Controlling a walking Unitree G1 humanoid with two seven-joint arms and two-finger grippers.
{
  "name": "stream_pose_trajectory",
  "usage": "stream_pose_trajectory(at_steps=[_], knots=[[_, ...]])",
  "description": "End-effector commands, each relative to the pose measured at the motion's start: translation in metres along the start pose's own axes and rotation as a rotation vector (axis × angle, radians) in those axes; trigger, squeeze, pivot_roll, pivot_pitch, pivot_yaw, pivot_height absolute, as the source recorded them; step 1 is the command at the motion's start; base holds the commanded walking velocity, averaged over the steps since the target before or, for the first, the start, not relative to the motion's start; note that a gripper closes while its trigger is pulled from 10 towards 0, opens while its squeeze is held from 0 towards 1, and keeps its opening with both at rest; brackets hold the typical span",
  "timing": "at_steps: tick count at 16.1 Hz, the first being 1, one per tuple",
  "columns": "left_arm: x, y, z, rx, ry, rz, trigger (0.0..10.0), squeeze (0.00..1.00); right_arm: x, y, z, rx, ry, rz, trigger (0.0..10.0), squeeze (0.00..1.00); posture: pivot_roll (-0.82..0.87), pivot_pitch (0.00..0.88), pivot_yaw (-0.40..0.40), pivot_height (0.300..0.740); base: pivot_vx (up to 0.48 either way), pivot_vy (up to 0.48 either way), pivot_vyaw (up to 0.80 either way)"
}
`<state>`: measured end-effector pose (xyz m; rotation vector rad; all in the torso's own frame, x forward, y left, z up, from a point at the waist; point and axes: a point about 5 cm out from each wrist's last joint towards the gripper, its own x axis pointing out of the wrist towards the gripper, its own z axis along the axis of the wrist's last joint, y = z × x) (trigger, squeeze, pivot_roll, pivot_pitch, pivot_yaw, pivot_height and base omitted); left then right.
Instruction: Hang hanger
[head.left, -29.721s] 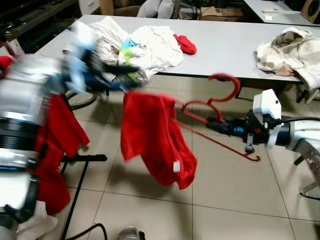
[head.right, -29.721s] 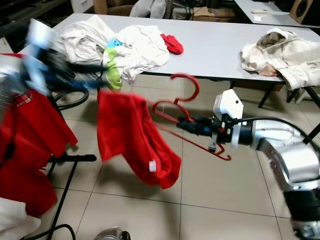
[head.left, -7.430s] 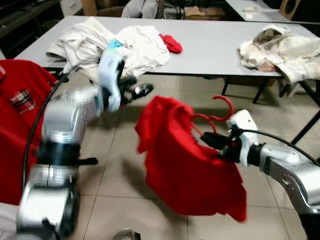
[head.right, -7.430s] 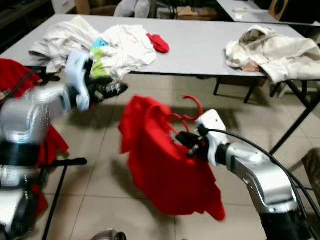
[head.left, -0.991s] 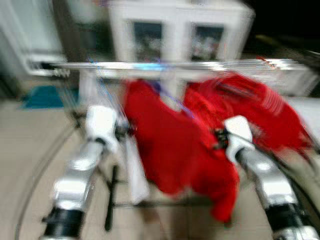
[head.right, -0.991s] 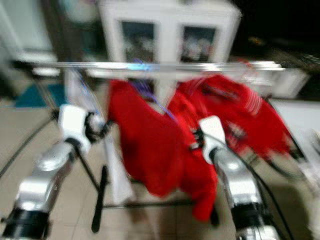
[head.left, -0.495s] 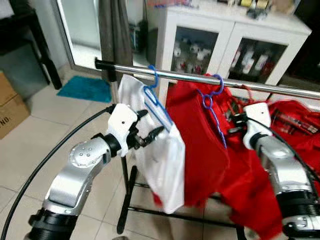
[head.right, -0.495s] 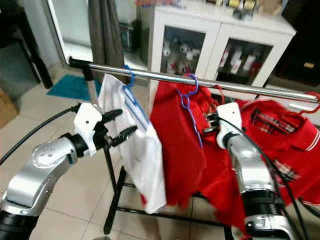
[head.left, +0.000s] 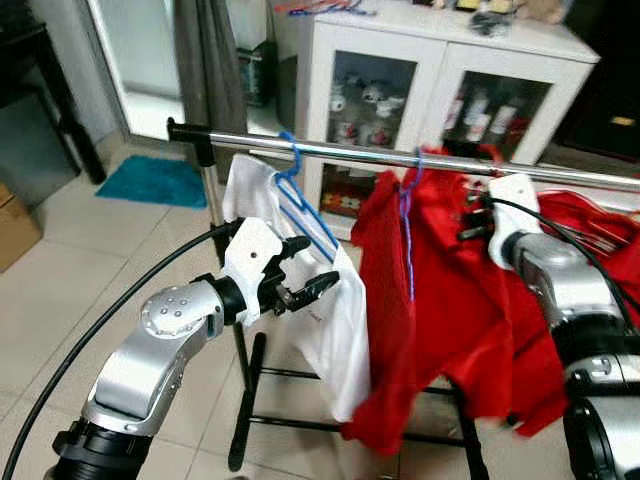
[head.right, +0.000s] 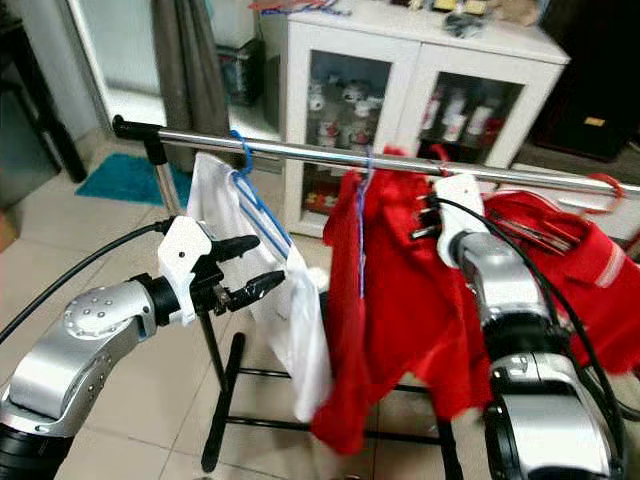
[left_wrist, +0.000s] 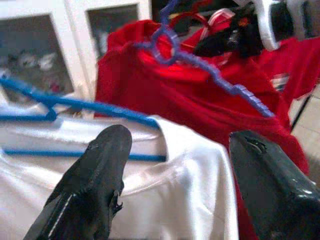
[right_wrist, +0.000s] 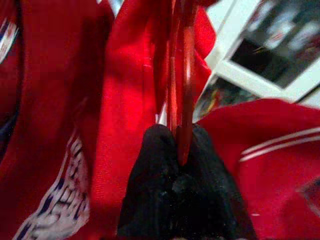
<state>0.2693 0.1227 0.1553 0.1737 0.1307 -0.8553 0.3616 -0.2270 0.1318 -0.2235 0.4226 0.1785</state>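
A chrome clothes rail (head.left: 350, 152) carries a white shirt (head.left: 330, 320) on a blue hanger (head.left: 300, 195) and a red shirt (head.left: 440, 300) on a purple hanger (head.left: 406, 215). My right gripper (head.left: 466, 216) is raised just under the rail, right of the purple hanger. In the right wrist view it (right_wrist: 177, 132) is shut on the thin wire of a red hanger (right_wrist: 182, 75) with red cloth around it. My left gripper (head.left: 320, 262) is open beside the white shirt's shoulder, nothing between its fingers (left_wrist: 107, 150).
Another red shirt (head.right: 575, 265) with a striped collar hangs further right on the rail. A white glass-door cabinet (head.left: 430, 60) stands behind the rack. A teal mat (head.left: 160, 180) and a cardboard box (head.left: 15, 225) lie left; the rack's black base (head.left: 250, 400) is on the tiles.
The whole view has turned from the table to the clothes rail. My right gripper has moved closer to the rail, and the red shirt on the purple hanger has swung edge-on. The left gripper stays open by the white shirt.
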Motion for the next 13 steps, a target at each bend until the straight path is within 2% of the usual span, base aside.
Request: stream_pose_trajectory(at_steps=[1, 2, 3, 4, 5, 6, 7, 8, 9, 10, 12, 13], knots=[[0.000, 0.005, -0.004, -0.019, 0.027, 0.056, 10.0, 0.00, -0.002, -0.004, -0.002, -0.007, 0.040, 0.007, 10.0, 0.00, 0.01, 0.000, -0.061, 0.740, 0.000, 0.000, 0.00], [-0.002, 0.012, -0.005, -0.060, -0.017, 0.136, 10.0, 0.00, -0.005, -0.001, -0.014, 0.019, 0.083, 0.052, 10.0, 0.70, 0.01, 0.000, -0.064, 0.740, 0.000, 0.000, 0.00], [-0.005, 0.020, -0.008, -0.091, -0.034, 0.226, 10.0, 0.00, -0.010, -0.002, -0.019, 0.033, 0.057, 0.066, 10.0, 1.00, 0.01, 0.000, -0.064, 0.740, 0.000, 0.000, 0.00], [-0.005, 0.024, -0.011, -0.108, -0.029, 0.283, 10.0, 0.00, -0.016, -0.005, -0.017, 0.032, -0.005, 0.062, 10.0, 1.00, 0.01, 0.000, -0.058, 0.740, 0.000, 0.000, 0.00], [-0.006, 0.029, -0.013, -0.117, -0.022, 0.341, 10.0, 0.00, -0.028, -0.010, -0.011, 0.109, -0.111, 0.070, 10.0, 1.00, 0.00, 0.000, -0.047, 0.740, 0.000, -0.311, 0.00], [-0.005, 0.033, -0.010, -0.147, -0.052, 0.393, 10.0, 0.00, -0.047, -0.014, -0.005, 0.167, -0.224, 0.064, 10.0, 1.00, 0.00, 0.000, -0.047, 0.740, 0.000, -0.480, 0.00], [-0.003, 0.034, -0.011, -0.161, -0.051, 0.405, 10.0, 0.00, -0.062, -0.014, -0.001, 0.250, -0.311, 0.067, 10.0, 1.00, -0.02, 0.000, -0.024, 0.740, 0.000, -0.480, 0.00], [-0.002, 0.034, -0.012, -0.171, -0.043, 0.409, 10.0, 0.00, -0.068, -0.013, -0.001, 0.268, -0.341, 0.070, 10.0, 1.00, -0.03, 0.000, -0.021, 0.740, 0.000, -0.480, 0.00], [0.000, 0.033, -0.013, -0.184, -0.038, 0.415, 10.0, 0.04, -0.076, -0.009, -0.008, 0.196, -0.326, 0.046, 10.0, 1.00, -0.03, 0.000, -0.015, 0.740, 0.000, -0.480, 0.00], [0.000, 0.032, -0.012, -0.167, -0.047, 0.420, 10.0, 0.03, -0.083, -0.004, -0.006, 0.111, -0.389, 0.078, 10.0, 1.00, -0.04, 0.000, -0.014, 0.740, 0.000, -0.480, 0.00], [0.000, 0.032, -0.012, -0.157, -0.045, 0.421, 10.0, 0.02, -0.089, -0.003, 0.004, 0.118, -0.465, 0.106, 10.0, 1.00, -0.04, 0.000, -0.019, 0.740, 0.000, -0.480, 0.00], [-0.001, 0.030, -0.011, -0.141, -0.047, 0.416, 10.0, 0.01, -0.094, 0.001, 0.009, 0.090, -0.488, 0.171, 10.0, 1.00, -0.03, 0.000, -0.027, 0.740, 0.000, -0.480, 0.00]])
